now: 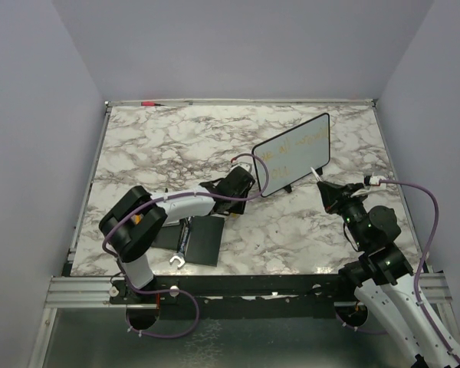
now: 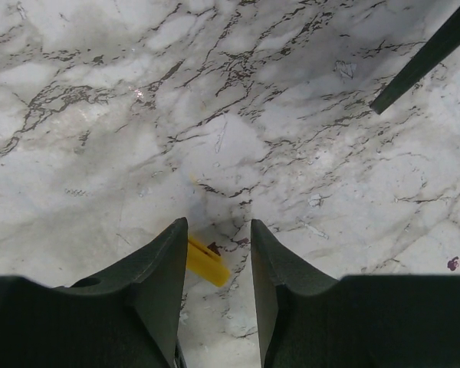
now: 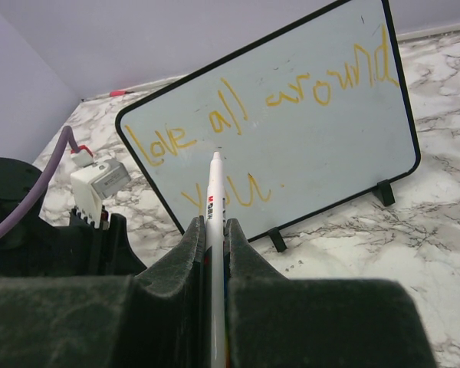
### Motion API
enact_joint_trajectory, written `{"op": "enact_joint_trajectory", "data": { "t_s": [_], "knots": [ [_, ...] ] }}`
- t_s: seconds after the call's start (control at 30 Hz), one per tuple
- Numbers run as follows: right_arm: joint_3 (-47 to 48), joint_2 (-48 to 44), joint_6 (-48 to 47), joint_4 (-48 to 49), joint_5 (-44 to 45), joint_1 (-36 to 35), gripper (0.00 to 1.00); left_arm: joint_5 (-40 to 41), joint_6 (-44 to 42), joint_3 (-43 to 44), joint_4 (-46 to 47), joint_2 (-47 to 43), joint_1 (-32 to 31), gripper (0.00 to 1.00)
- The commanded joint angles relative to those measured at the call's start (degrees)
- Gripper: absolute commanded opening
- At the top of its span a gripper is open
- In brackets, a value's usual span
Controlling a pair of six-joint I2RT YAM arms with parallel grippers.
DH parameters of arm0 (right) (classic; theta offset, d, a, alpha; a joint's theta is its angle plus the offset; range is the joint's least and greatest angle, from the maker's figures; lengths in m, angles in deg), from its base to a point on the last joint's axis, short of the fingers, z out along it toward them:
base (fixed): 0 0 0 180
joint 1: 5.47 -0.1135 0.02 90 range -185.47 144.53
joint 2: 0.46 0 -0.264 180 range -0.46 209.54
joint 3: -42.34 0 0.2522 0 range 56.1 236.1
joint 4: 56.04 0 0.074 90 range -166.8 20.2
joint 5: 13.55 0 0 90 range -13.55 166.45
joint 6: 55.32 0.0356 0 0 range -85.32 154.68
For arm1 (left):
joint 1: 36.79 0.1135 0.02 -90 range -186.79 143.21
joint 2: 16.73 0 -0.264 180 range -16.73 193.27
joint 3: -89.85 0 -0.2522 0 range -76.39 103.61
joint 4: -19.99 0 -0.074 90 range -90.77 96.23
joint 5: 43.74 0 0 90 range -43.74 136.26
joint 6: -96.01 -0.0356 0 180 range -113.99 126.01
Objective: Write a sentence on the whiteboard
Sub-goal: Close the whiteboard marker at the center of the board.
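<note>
— Where's the whiteboard [image 1: 295, 153]?
— Propped on its stand at the far right of the marble worktop [image 1: 176, 138]. The sentence [image 3: 228, 107] runs in 2 yellow lines: "love all around you".
— And the arms?
— The right pincer [image 3: 213, 226] is clamped on a white marker [image 3: 214, 192], tip aimed at the lower line. The left pincer [image 2: 218, 230] stands apart, gripping nothing, just beside the board's left corner (touching? I cannot tell).
— Risk?
— I'd judge that a firm press could tip or slide the board and smear a stroke.
</note>
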Motion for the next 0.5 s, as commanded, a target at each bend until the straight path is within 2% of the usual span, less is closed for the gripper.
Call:
{"op": "enact_joint_trajectory", "data": {
  "t_s": [0.0,0.3,0.47],
  "knots": [
    [-0.76,-0.60,0.51,-0.99,1.08,0.11,0.01,4.18,-0.28,0.80,-1.46,-3.56,-0.84,0.40],
    [-0.76,-0.16,0.66,-0.99,1.19,0.11,0.01,5.63,2.39,-1.91,-3.28,-6.33,-0.78,0.41],
    [-0.76,-0.14,0.66,-0.94,1.17,0.09,0.01,2.63,3.90,-2.15,-4.40,-5.24,-0.82,0.43]
  ]
}}
